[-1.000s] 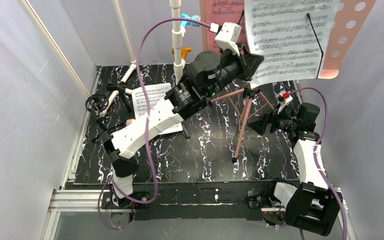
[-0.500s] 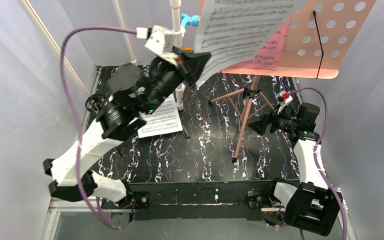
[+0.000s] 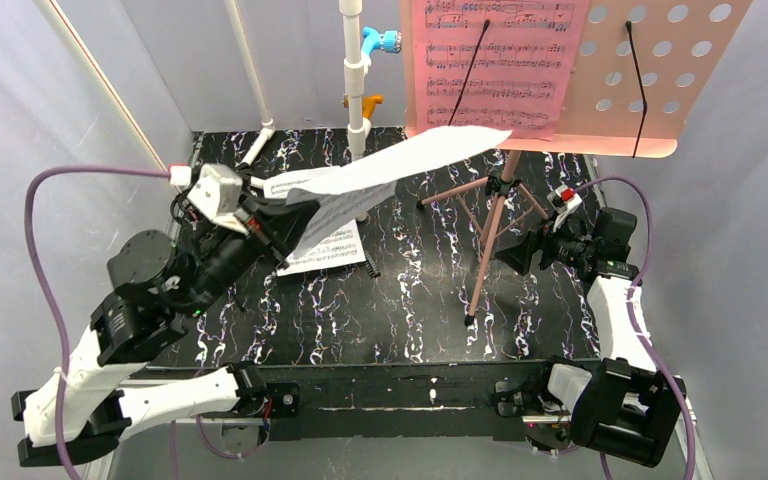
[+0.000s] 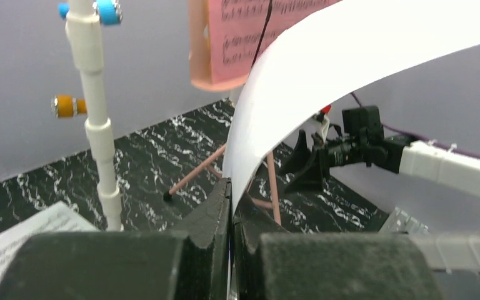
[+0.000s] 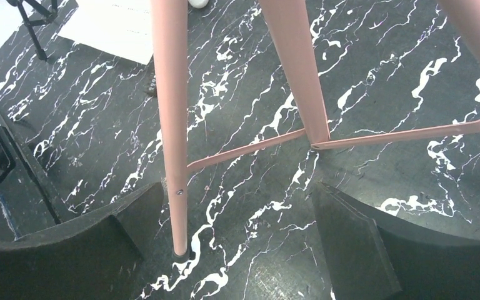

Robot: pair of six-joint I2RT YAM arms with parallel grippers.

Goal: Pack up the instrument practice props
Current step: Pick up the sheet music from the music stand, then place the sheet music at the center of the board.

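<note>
The pink music stand's hole-punched desk (image 3: 660,90) rises at the back right on its tripod legs (image 3: 488,240). A pink sheet-music page (image 3: 490,60) rests on the desk under a black wire. My left gripper (image 3: 295,215) is shut on the corner of a white sheet-music page (image 3: 400,160), which curves up toward the desk. In the left wrist view the left gripper (image 4: 231,209) pinches that page (image 4: 350,69). Another white page (image 3: 325,248) lies flat on the table. My right gripper (image 3: 520,250) stands open beside the tripod. In the right wrist view one pink leg (image 5: 174,125) stands between its spread fingers (image 5: 131,225), untouched.
A white pipe frame (image 3: 357,90) with blue and orange fittings stands at the back centre, just behind the held page. A small black clip (image 3: 371,263) lies by the flat page. Grey walls close in on both sides of the black marbled table (image 3: 400,310).
My left arm has swung down and left from the stand's desk, taking the white page with it. The pink page on the desk now shows. The right arm has not moved.
</note>
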